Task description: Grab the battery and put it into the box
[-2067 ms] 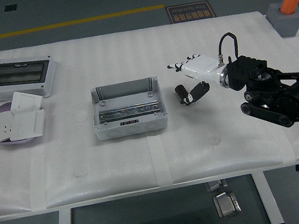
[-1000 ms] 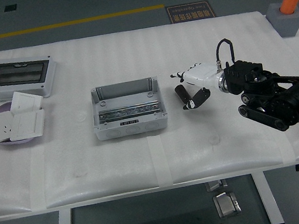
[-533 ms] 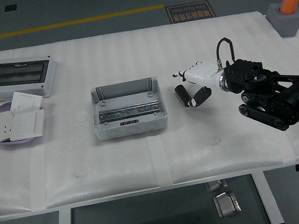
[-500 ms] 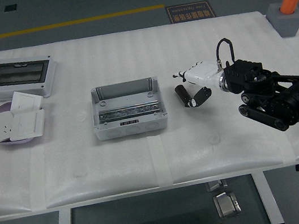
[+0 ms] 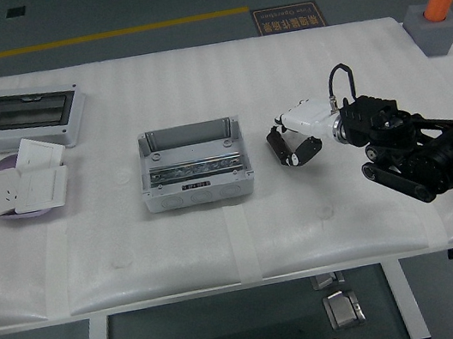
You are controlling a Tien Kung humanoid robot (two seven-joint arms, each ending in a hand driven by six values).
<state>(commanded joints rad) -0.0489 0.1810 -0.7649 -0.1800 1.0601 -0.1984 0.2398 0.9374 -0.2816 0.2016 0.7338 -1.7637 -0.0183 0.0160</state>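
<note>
The one battery (image 5: pixel 276 145), a dark cylinder, sits pinched in the right hand (image 5: pixel 298 131), its fingers curled around it, just right of the single open grey box (image 5: pixel 194 165). Since a second ago the hand has tilted the battery slightly. Three white switch plates (image 5: pixel 18 183) lie far left.

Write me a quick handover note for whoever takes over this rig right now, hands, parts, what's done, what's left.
Right hand: on the table right of the box, fingers curled around the black battery; a firm grasp can't be confirmed.
Left hand: not in view.
Box: open, mid-table, no battery inside.
Done: reach to the battery.
Left: lift it, carry it left, set it in the box.
</note>
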